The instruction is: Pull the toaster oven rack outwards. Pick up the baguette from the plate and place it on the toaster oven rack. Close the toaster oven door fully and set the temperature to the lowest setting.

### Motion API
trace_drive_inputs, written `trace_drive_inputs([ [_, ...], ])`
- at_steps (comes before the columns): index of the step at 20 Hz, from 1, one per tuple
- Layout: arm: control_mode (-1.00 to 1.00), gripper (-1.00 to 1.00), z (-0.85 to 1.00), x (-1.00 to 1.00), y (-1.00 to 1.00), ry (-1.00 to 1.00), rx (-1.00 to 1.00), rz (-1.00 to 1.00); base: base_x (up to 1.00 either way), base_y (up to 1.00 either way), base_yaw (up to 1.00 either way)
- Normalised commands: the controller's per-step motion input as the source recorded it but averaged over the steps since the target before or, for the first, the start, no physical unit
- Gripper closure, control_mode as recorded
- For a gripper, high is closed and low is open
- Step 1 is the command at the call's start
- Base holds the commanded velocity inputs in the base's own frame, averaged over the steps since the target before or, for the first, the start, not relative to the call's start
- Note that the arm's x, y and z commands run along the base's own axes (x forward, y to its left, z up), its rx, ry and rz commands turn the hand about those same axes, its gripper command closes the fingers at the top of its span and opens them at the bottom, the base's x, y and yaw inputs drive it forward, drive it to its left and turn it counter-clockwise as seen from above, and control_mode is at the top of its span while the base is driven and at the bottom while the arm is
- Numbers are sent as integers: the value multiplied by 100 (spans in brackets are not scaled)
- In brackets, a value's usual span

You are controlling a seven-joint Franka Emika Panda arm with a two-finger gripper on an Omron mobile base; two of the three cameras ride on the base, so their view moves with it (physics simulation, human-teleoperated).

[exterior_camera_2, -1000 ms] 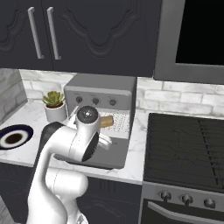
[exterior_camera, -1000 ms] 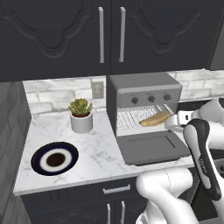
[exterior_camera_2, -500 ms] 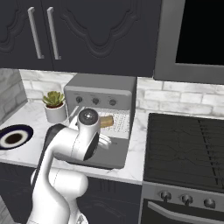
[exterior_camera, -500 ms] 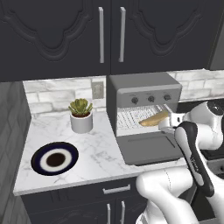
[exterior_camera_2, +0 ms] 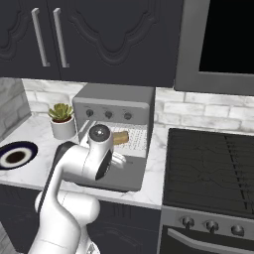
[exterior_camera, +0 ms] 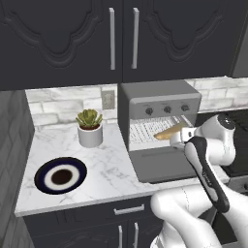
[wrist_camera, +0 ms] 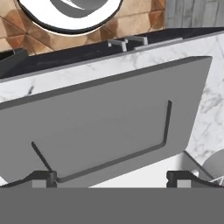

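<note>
The grey toaster oven (exterior_camera: 160, 102) (exterior_camera_2: 117, 99) stands at the back of the counter. Its door (exterior_camera: 162, 165) (wrist_camera: 109, 122) lies folded down flat. Inside the opening, the baguette (exterior_camera: 172, 131) (exterior_camera_2: 120, 137) rests on the wire rack (exterior_camera: 145, 131) (exterior_camera_2: 136, 136). The dark navy plate (exterior_camera: 60, 177) (exterior_camera_2: 15, 156) sits bare at the counter's left front. My gripper (exterior_camera: 177, 141) (wrist_camera: 111, 178) hangs over the lowered door, just in front of the rack, pointing down at the door panel. Its fingertips (wrist_camera: 43, 177) stand wide apart with nothing between them.
A potted succulent (exterior_camera: 88, 128) (exterior_camera_2: 62, 121) stands left of the oven near a wall outlet (exterior_camera: 107, 100). A dark stove (exterior_camera_2: 213, 158) adjoins the counter on the right. Dark cabinets (exterior_camera: 121, 38) hang overhead. Drawer handles (wrist_camera: 127, 42) show below the counter edge.
The arm has shifted a little to the left, toward the oven front, above the lowered door. The baguette lies unmoved on the rack and the gripper stays open.
</note>
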Motion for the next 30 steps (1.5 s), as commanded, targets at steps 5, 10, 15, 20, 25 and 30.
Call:
trace_drive_inputs([
  [5, -100, -100, -11, 18, 0, 9, -5, 0, 0, 0, 0],
  [10, -100, -100, -11, 20, 0, 7, -4, 0, 0, 0, 0],
  [15, -100, -100, -8, 24, 0, 3, 0, 0, 0, 0, 0],
  [20, -100, -100, -15, 19, 0, 0, 0, 0, 0, 0, 0],
  [25, -100, -100, -17, 17, 0, 0, 0, 0, 0, 0, 0],
  [30, -100, -100, -19, 17, 0, 0, 0, 0, 0, 0, 0],
])
